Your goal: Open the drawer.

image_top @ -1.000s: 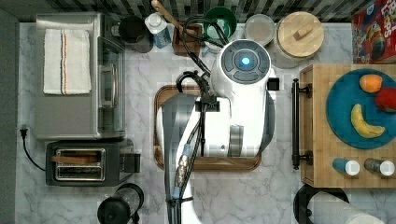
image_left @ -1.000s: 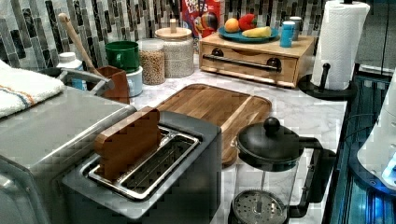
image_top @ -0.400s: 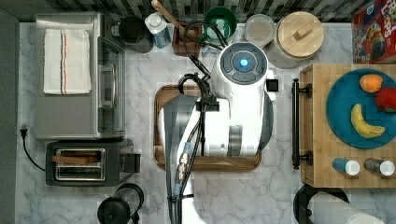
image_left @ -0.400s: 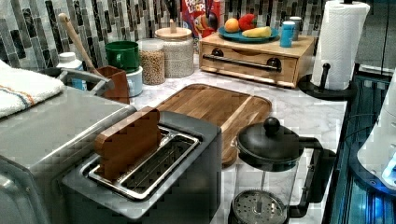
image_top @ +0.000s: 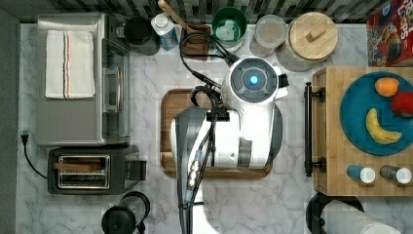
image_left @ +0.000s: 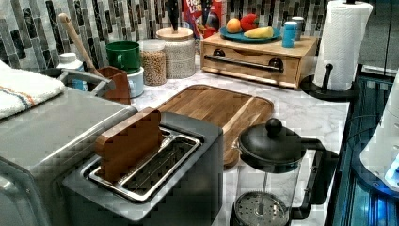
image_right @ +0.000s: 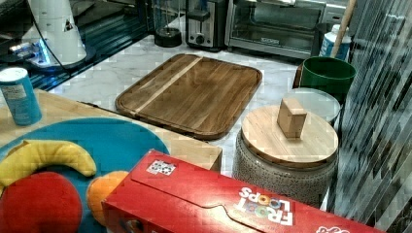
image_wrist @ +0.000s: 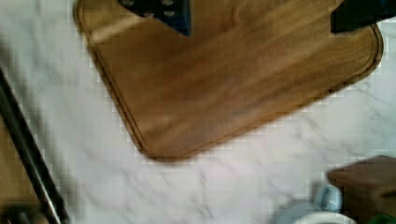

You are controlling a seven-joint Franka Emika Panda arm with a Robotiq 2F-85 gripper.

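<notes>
In the top view we see the white arm [image_top: 246,122] over the walnut tray [image_top: 171,102] on the marble surface [image_top: 146,78]; the drawer [image_top: 336,141], shut, sits to the tray's right, its black handle [image_top: 308,129] facing the tray.

In the left view the drawer [image_left: 256,59] stands beyond the tray, against the tiled wall [image_left: 37,28].

In the wrist view two dark fingers [image_wrist: 161,11] of the hand hang spread wide over the tray, holding nothing.
</notes>
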